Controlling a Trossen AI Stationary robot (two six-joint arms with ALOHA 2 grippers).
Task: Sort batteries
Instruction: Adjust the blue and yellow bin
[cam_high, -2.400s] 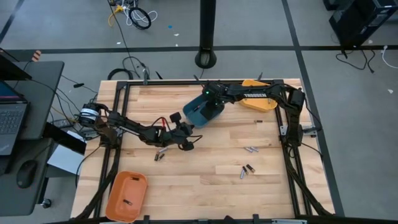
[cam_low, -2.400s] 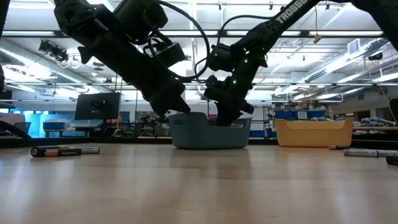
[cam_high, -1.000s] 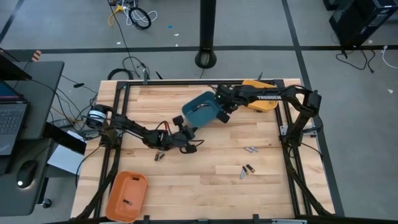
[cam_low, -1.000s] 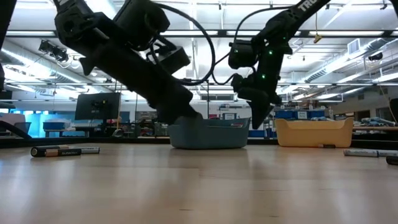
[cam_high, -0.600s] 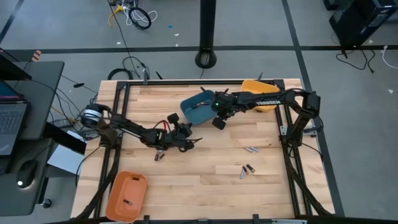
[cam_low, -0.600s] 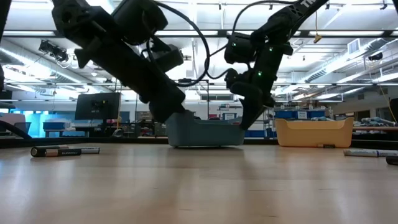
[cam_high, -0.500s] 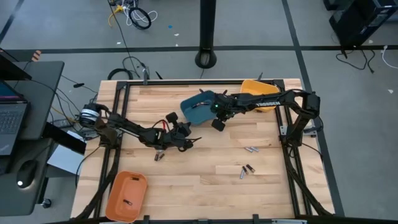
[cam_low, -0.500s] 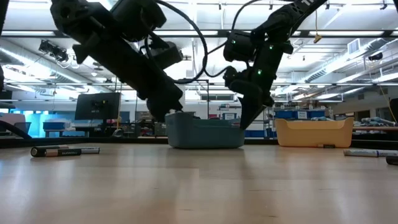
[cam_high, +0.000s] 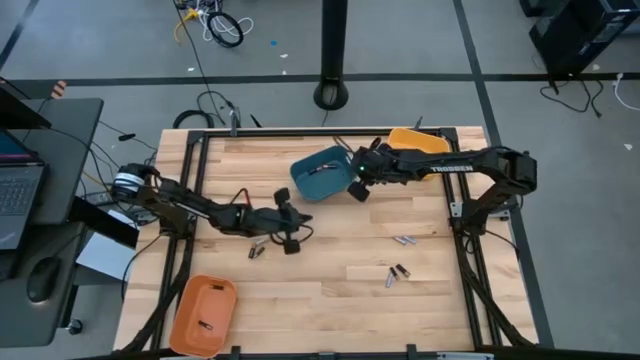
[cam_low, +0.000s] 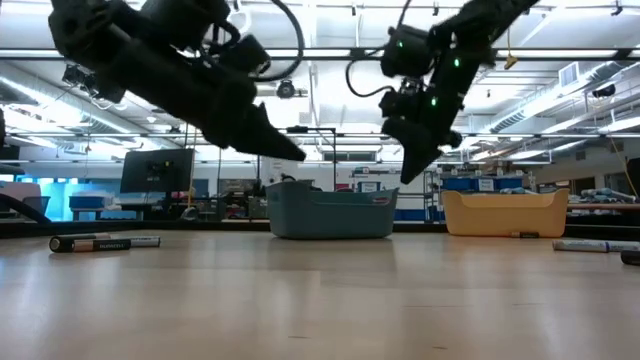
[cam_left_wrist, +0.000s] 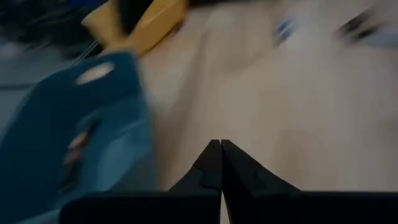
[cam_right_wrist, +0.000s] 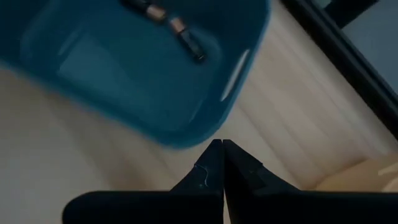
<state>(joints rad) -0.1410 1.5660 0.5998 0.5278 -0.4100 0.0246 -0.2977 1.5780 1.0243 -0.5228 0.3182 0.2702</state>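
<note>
Right end effector (cam_high: 356, 189) now beside blue bin (cam_high: 322, 172), batteries (cam_right_wrist: 171, 27) inside.

Blue bin (cam_high: 322, 172): near the tabletop's far edge, middle.
Yellow bin (cam_high: 415, 140): far right corner.
Orange bin (cam_high: 203, 314): near left corner.
Laptop (cam_high: 18, 185): on a desk left of the table.

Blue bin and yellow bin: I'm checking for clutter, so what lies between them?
In the high view the right gripper, jaws shut, and its arm lie between the blue bin and the yellow bin; no battery shows there.
</note>
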